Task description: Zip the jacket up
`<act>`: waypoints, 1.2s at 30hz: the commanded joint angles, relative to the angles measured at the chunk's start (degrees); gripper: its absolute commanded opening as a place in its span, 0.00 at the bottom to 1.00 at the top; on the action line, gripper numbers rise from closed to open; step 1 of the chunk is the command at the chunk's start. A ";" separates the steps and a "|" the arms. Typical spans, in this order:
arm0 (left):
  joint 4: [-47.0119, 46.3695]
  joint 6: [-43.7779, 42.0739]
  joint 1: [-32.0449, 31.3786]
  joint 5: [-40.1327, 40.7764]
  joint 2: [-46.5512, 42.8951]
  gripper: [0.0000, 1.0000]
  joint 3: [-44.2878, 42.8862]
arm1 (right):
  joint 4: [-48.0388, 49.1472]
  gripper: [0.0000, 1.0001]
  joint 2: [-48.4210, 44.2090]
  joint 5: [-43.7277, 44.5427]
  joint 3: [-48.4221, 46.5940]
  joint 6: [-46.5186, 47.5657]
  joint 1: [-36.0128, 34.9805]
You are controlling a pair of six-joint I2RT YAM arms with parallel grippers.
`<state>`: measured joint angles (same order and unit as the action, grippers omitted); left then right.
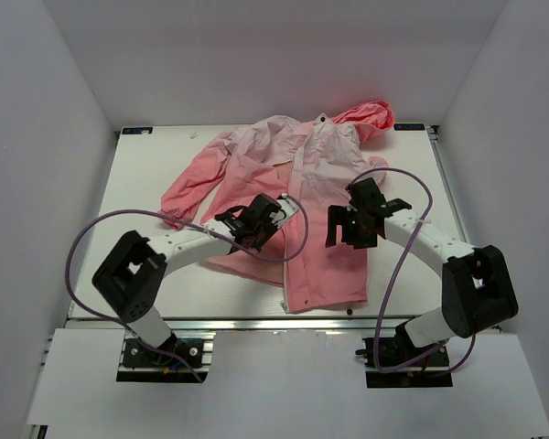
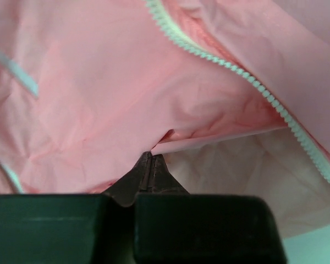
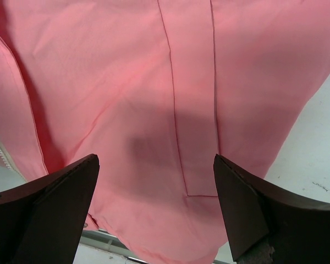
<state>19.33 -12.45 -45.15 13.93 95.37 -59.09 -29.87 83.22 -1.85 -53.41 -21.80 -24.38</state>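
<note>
Top external view: 1 jacket [image 1: 304, 178] lies flat on the white table [image 1: 186, 294], its bunched right sleeve toward the far right corner and its coral hem at the near edge. The front lies partly open along 1 white zipper [image 2: 231, 69]. There are 2 grippers. The left gripper [image 1: 263, 218] is clenched on a fold of the left front panel. The right gripper [image 1: 349, 230] hovers over the right front panel, its 2 fingers [image 3: 55, 203] spread wide and holding nothing.
</note>
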 commanded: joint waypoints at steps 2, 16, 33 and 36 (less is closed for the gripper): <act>6.67 9.87 -0.03 6.28 -11.42 0.00 -1.55 | 1.65 0.89 0.71 -1.67 0.06 0.88 0.39; 26.53 47.42 -0.64 3.22 -30.43 0.00 10.48 | 0.51 0.89 6.95 0.61 -2.84 -0.26 1.18; 35.37 50.51 -4.16 -3.30 -29.54 0.98 0.04 | -2.65 0.89 -5.77 1.50 -0.05 2.91 1.27; 25.52 46.83 -4.16 -4.43 -27.88 0.98 0.02 | -5.55 0.89 -10.96 1.50 3.74 0.54 0.66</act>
<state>53.87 38.83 -49.15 10.63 67.70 -57.74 -31.20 76.20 -0.60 -52.95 -20.10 -23.24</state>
